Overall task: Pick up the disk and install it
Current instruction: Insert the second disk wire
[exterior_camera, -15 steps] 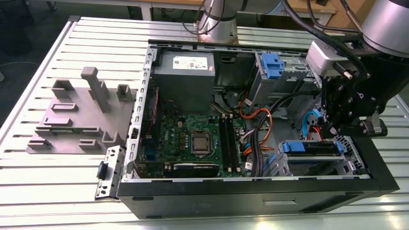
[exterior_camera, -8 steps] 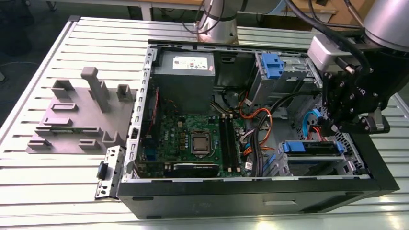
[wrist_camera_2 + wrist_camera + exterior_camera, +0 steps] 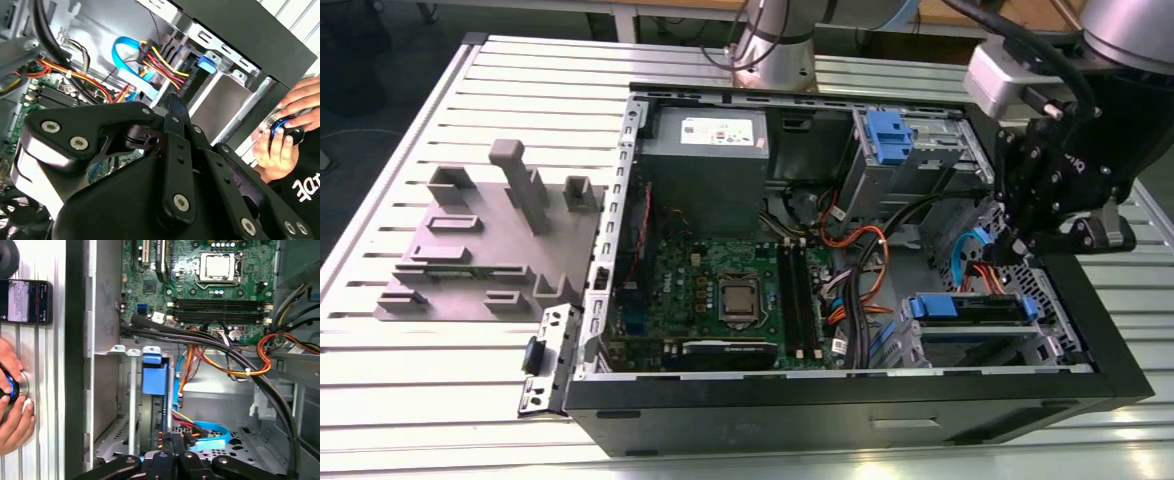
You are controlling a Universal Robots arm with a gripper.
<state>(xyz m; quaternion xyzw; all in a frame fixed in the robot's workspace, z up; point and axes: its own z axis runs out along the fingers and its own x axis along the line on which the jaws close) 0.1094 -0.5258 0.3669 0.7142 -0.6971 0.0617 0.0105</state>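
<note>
Gripper (image 3: pixel 1015 243) above open computer case (image 3: pixel 827 405), fingers pressed together, nothing pinched. In first wrist view, gripper (image 3: pixel 172 439) just beside blue cable (image 3: pixel 215 427). Disk (image 3: pixel 967 308) at 7 o'clock of gripper in exterior view, near, apparently apart. It sits in lower drive bay, blue bracket (image 3: pixel 154 376) facing motherboard (image 3: pixel 720 290).

Judgement: stiff metal slab, fairly heavy, smooth flanks slippery, shock-sensitive. Take hold across long side rails, off label face. Plastic bracket likely flexes.

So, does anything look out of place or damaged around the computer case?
Nothing looks damaged or spilled. One odd thing: a person's two hands hold a round black device beside the computer case, well away from the gripper. Cables cross the inside loosely, untidy but whole.
</note>
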